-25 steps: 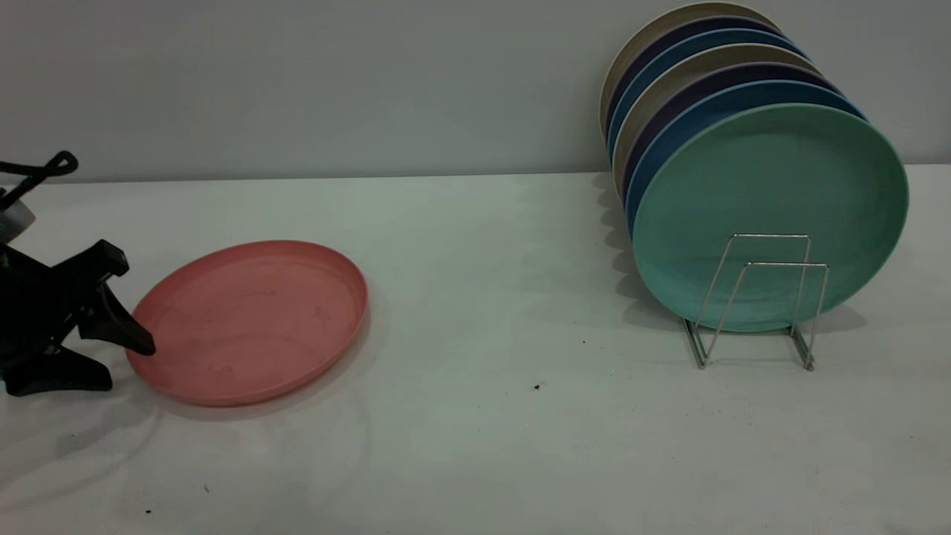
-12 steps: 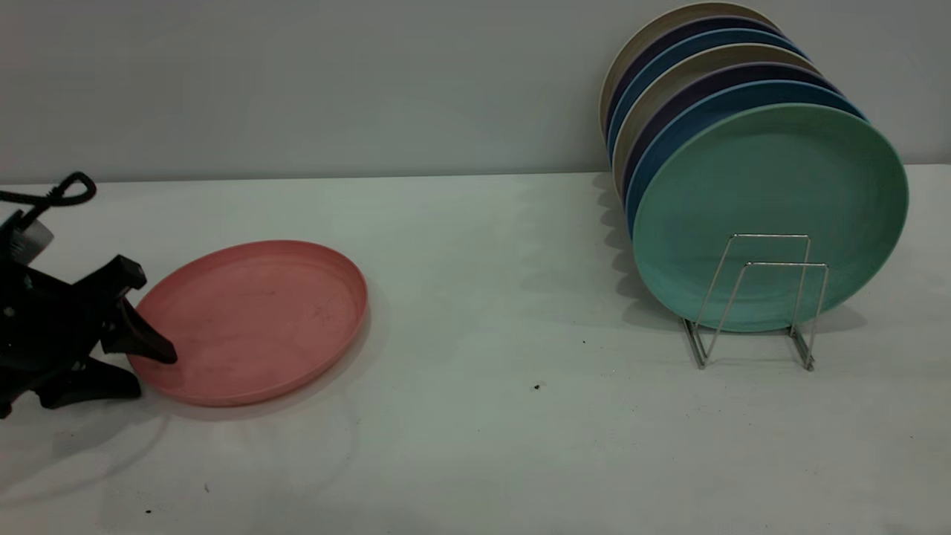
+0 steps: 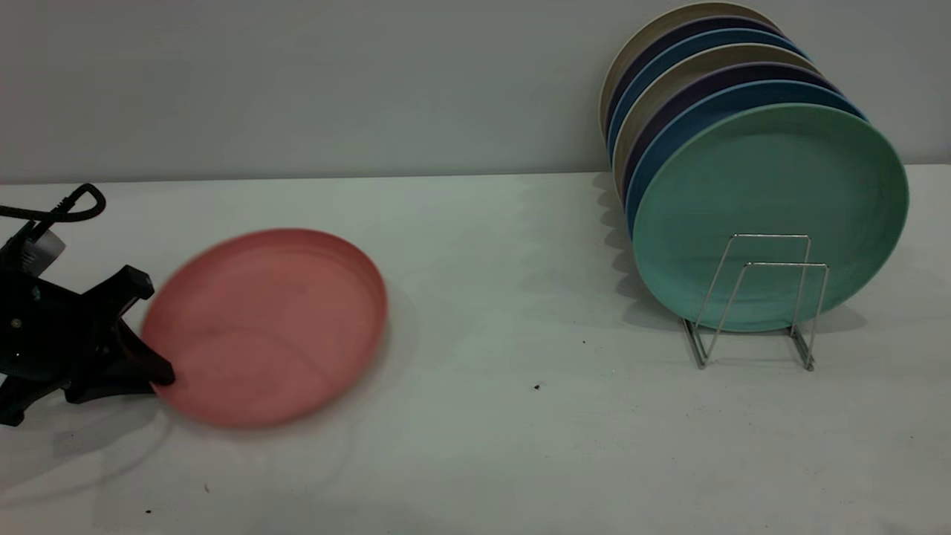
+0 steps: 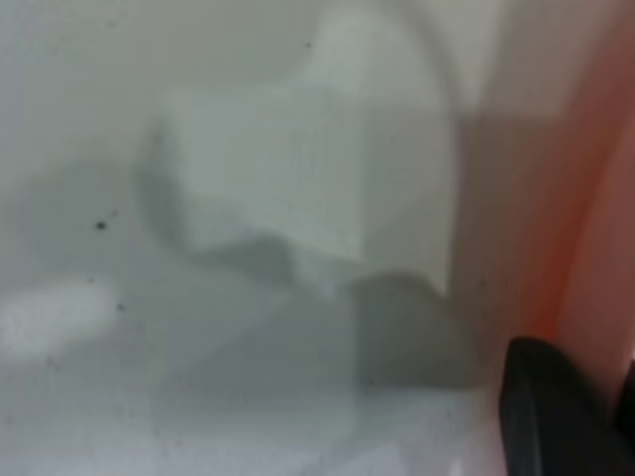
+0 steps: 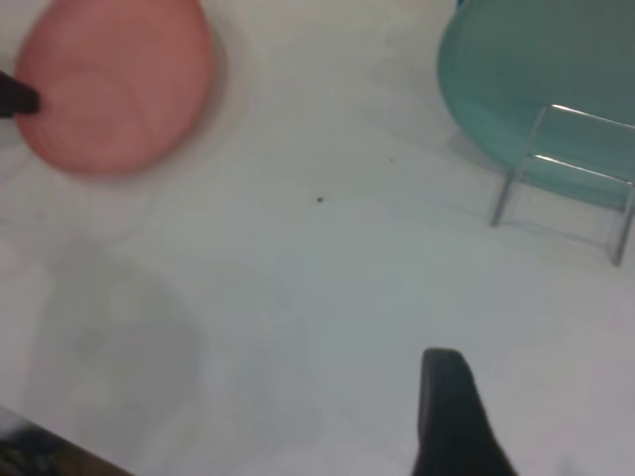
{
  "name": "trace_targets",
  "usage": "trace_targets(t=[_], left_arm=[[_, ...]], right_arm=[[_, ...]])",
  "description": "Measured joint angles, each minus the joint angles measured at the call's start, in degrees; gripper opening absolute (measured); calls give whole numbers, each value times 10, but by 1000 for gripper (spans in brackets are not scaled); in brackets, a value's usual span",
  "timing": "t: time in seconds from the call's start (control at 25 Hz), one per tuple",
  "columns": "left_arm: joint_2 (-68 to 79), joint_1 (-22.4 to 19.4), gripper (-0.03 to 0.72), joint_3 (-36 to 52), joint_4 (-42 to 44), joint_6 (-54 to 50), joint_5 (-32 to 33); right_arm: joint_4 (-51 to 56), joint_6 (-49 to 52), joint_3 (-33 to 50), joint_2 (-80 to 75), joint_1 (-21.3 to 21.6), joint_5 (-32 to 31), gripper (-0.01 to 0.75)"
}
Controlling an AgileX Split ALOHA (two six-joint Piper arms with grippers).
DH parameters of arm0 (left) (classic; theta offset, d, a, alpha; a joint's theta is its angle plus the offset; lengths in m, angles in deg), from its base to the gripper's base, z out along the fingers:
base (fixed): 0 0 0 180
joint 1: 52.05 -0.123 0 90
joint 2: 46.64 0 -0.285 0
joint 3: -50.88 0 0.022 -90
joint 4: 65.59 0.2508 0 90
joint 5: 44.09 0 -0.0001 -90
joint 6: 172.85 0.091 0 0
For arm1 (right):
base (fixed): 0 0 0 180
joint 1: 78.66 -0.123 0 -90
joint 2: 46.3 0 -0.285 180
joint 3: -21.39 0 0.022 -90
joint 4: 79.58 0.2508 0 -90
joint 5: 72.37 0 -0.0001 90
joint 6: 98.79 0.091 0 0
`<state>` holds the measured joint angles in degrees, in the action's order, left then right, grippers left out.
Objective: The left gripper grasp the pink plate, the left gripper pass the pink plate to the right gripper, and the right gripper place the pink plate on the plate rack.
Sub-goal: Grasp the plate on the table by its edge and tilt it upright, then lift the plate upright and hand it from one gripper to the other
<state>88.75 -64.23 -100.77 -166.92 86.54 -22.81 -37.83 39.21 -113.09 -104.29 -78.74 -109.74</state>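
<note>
At the left edge of the exterior view, the left pincer (image 3: 152,371) is clamped on the near-left rim of the pink plate (image 3: 267,323), which tilts up off the table (image 3: 483,446). The plate rack (image 3: 758,297) stands at right, its two front loops bare before a mint-green plate (image 3: 773,186). Only one finger of the right pincer (image 5: 451,416) shows in its wrist view, but it is part open.

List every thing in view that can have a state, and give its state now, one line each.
Pink plate: tilted, far rim raised, left rim held.
Left gripper: shut on the pink plate's left rim.
Right gripper: above the table, holding nothing seen.
Rack: upright, front loops free.
Green plate: on edge in the rack, foremost in the row.
</note>
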Motion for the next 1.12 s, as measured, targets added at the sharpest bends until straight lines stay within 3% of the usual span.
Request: trace_targets(t=[0.24,0.72,0.92,1.12], left_arm=[[2,1,13,-2,2,48,16],[-24,9,13,-20,3,105,84],[-45,48,13,-27,3,107,83],[-45,112,13,-39,4,106,81]], right_arm=[[91,-37,0,-19,0,-29,462],[423,-325,-3,-252,0,-56,462],[512,-423,-6,-350,-9,-54,462],[566,-482,-38,-427,-53,-45,462]])
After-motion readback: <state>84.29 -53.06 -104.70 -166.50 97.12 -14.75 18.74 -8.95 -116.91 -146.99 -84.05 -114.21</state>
